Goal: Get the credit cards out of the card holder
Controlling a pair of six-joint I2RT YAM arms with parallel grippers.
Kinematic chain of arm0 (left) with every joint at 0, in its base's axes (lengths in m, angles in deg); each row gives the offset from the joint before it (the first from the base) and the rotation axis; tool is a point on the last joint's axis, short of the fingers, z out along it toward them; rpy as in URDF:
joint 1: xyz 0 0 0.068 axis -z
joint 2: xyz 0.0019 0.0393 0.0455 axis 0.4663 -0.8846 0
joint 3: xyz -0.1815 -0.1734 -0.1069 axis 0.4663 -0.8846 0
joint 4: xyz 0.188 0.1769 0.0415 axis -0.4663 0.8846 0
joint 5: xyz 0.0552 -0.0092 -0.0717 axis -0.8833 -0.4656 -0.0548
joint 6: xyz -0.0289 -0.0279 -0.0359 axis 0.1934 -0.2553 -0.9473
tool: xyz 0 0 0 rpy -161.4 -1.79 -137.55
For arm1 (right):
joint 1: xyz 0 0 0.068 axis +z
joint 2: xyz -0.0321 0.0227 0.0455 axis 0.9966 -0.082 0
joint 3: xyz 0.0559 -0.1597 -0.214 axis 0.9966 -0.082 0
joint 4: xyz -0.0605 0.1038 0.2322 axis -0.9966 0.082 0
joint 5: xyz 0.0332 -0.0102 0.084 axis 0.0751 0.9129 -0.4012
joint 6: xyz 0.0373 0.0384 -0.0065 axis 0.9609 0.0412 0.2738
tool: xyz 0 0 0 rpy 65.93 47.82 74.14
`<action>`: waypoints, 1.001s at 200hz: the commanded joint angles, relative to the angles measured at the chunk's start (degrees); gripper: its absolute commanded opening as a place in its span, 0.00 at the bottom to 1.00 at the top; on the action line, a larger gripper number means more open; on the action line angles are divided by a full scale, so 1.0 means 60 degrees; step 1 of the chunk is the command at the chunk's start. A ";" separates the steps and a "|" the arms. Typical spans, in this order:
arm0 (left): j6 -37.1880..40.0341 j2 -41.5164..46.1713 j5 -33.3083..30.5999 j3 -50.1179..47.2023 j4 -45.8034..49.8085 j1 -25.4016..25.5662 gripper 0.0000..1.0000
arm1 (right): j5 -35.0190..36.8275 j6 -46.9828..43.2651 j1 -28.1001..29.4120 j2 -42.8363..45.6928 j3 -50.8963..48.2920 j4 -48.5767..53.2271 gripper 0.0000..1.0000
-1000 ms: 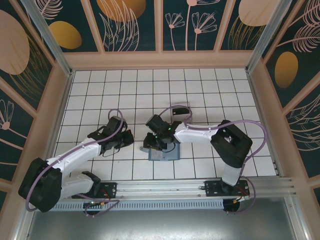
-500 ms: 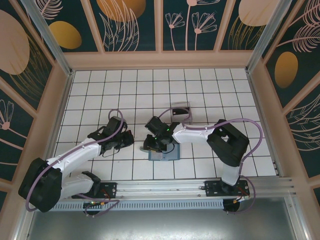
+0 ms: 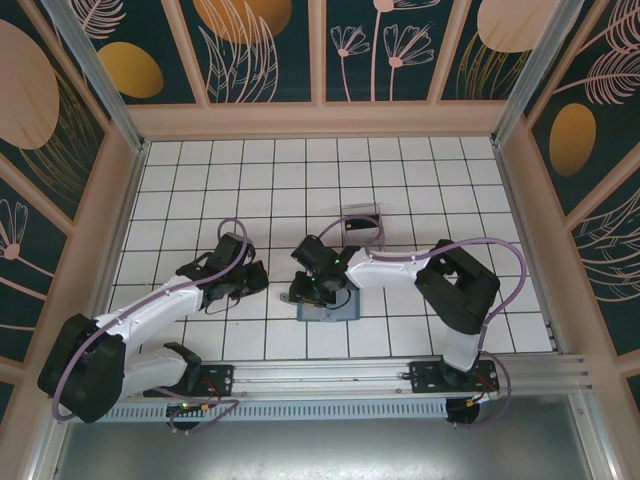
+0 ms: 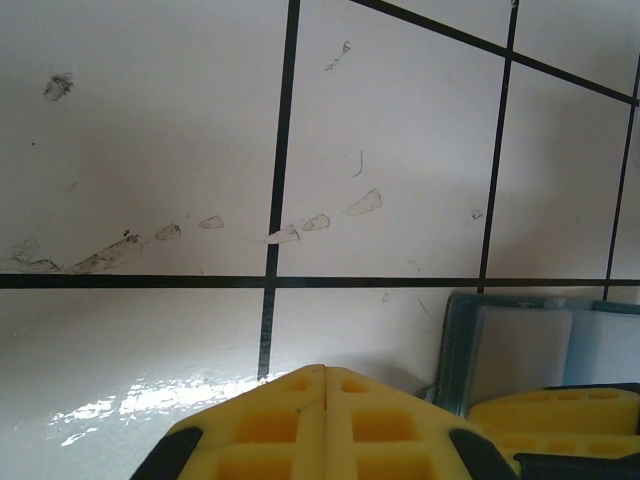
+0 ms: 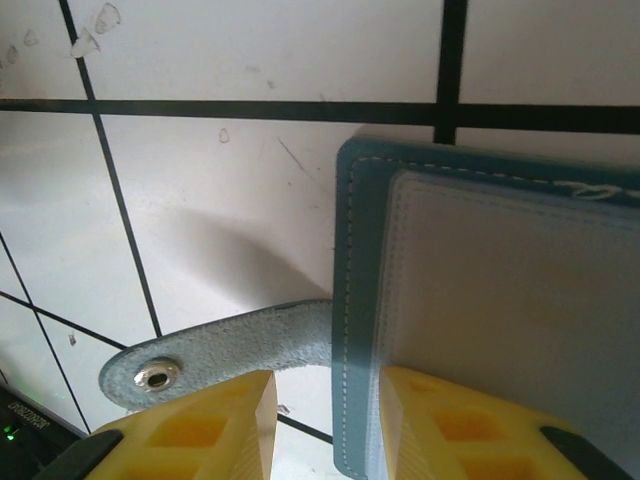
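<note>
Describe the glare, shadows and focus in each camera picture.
Left wrist view: a bright glare patch on the tiles beside the shut left claw, which looks slightly soft. Right wrist view: the wallet is sharp, its stitching clear, with a soft shadow on the tiles to its left; the right claw is blurred. Top view: even light, no harsh glare.
</note>
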 commanded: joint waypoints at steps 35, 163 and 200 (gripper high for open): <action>0.0215 -0.0167 0.0160 0.0153 0.0031 -0.0081 0.06 | 0.0575 0.0170 0.0069 0.0426 -0.0220 0.0717 0.36; 0.0321 -0.0341 0.0430 0.0283 -0.0038 -0.0081 0.06 | 0.3247 -0.0439 0.0751 -0.0917 0.2091 0.4439 0.40; 0.0409 -0.0402 0.0485 0.0416 0.0016 -0.0081 0.06 | 0.3832 -0.0412 0.0997 -0.1286 0.2750 0.5220 0.43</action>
